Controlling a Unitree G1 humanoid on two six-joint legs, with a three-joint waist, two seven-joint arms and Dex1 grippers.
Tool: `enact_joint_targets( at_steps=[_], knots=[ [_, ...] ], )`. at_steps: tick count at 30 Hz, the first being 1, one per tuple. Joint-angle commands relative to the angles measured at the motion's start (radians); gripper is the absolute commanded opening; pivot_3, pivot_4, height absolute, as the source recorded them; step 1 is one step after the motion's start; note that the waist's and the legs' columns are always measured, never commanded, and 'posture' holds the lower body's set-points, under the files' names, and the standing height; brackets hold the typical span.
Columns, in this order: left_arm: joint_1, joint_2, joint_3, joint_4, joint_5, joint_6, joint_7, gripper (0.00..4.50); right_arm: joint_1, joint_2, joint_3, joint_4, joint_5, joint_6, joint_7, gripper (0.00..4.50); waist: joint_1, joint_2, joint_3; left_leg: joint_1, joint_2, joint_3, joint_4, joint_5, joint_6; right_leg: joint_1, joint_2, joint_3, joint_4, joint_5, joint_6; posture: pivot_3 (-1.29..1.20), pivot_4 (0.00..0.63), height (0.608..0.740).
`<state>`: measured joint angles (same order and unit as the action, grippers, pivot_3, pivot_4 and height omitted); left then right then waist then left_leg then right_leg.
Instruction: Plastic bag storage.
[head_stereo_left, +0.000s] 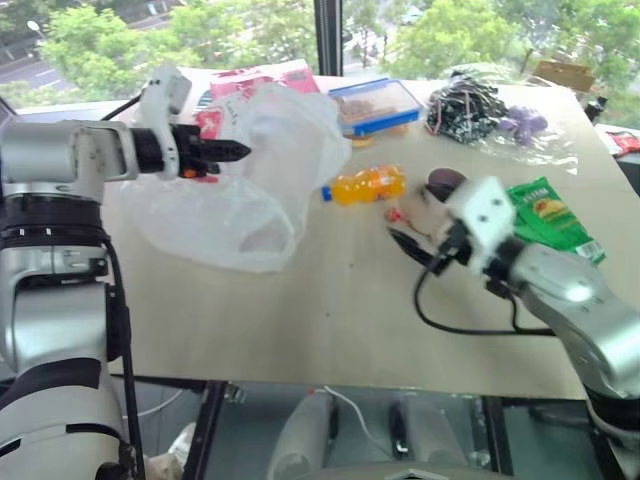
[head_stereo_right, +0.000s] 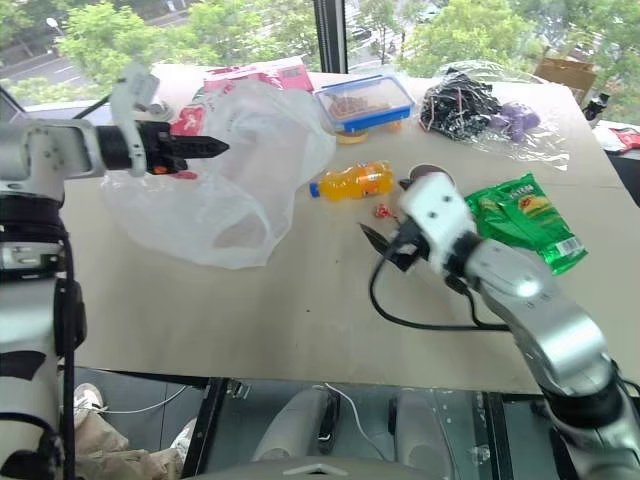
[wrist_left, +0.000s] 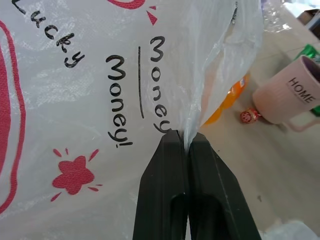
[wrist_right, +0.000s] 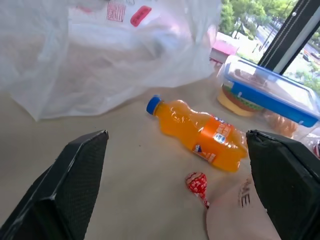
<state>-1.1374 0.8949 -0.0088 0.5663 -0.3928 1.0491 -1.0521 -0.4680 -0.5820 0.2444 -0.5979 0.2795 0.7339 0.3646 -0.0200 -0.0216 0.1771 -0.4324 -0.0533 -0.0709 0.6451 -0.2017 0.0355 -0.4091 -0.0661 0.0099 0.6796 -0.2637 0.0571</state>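
Beige table (head_stereo_left: 330, 320) by a big window, trees outside. My left gripper (head_stereo_left: 238, 151) is clenched on a pinch of the plastic bag (head_stereo_left: 250, 190); bag hangs from my fingertips and billows out beyond and below them, its lower part resting on the table. Left wrist view gives what the head views don't: both black fingers (wrist_left: 165, 190) pressed together with a thin fold of film between the tips, plus red star and "Lucky Money Money!" print on the bag. That view also shows a pink mug (wrist_left: 295, 92) marked HOME past the bag, with a small red candy (wrist_left: 248, 116) just beside it.

My right gripper (head_stereo_right: 385, 248) is released, jaws spread wide, nothing between them, over the table well apart from the bag. Right wrist view: orange soda bottle (wrist_right: 200, 132) lying on its side ahead of my fingers, blue cap toward the bag; red candy nearer me; blue-lidded food box (wrist_right: 270, 92) beyond the bottle. Head views add a green snack packet (head_stereo_right: 525, 218) beside my right arm, and a clear wrap with dark cords and a purple toy (head_stereo_right: 478, 105) far beyond it.
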Motion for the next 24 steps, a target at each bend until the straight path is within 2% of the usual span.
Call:
enact_joint_targets(
  at_steps=[1, 6, 11, 15, 20, 24],
  knots=[
    [-0.048, 0.052, 0.043, 0.024, 0.0, -0.027, -0.034, 0.09, -0.1, 0.015, 0.13, 0.145, -0.176, -0.099, 0.0, 4.5, -0.001, 0.0, 0.0, 0.0, 0.0, 0.001, 0.0, 0.0, 0.0, -0.001, 0.0, 0.001, 0.0, 0.0, 0.0, 0.0, 0.15, 0.732],
    [-0.015, 0.062, 0.061, -0.029, -0.013, -0.008, -0.016, 0.09, -0.218, 0.117, 0.175, 0.362, -0.284, -0.168, -0.015, 4.5, -0.006, 0.0, 0.0, 0.0, 0.001, 0.002, 0.001, 0.0, 0.0, -0.001, 0.001, 0.002, 0.001, 0.0, 0.0, 0.0, 0.15, 0.732],
    [0.03, 0.068, 0.112, -0.068, -0.024, 0.019, 0.03, 0.09, -0.206, 0.197, 0.155, 0.422, -0.282, -0.126, 0.005, 4.5, -0.015, 0.0, 0.0, 0.0, 0.001, 0.003, 0.001, 0.001, -0.001, -0.001, 0.001, 0.004, 0.001, 0.0, 0.0, 0.0, 0.15, 0.732],
    [0.056, 0.055, 0.165, -0.115, -0.04, 0.043, 0.075, 0.09, -0.238, 0.231, 0.166, 0.557, -0.321, -0.129, 0.014, 4.5, -0.018, 0.0, 0.0, 0.0, 0.001, 0.004, 0.001, 0.001, -0.001, -0.002, 0.001, 0.005, 0.002, 0.0, 0.0, 0.0, 0.15, 0.732],
    [0.118, 0.052, 0.208, -0.211, -0.074, 0.088, 0.112, 0.09, -0.306, 0.311, 0.085, 0.794, -0.281, -0.116, 0.033, 4.5, -0.021, 0.0, 0.0, 0.001, 0.001, 0.006, 0.002, 0.001, -0.002, -0.004, 0.001, 0.007, 0.007, 0.0, 0.0, 0.0, 0.15, 0.732],
    [0.142, 0.049, 0.24, -0.26, -0.098, 0.119, 0.145, 0.09, -0.334, 0.331, 0.057, 0.903, -0.281, -0.122, 0.052, 4.5, -0.021, 0.0, 0.0, 0.001, 0.001, 0.007, 0.002, 0.001, -0.002, -0.006, 0.001, 0.009, 0.01, 0.0, 0.0, 0.0, 0.15, 0.732]
  ],
)
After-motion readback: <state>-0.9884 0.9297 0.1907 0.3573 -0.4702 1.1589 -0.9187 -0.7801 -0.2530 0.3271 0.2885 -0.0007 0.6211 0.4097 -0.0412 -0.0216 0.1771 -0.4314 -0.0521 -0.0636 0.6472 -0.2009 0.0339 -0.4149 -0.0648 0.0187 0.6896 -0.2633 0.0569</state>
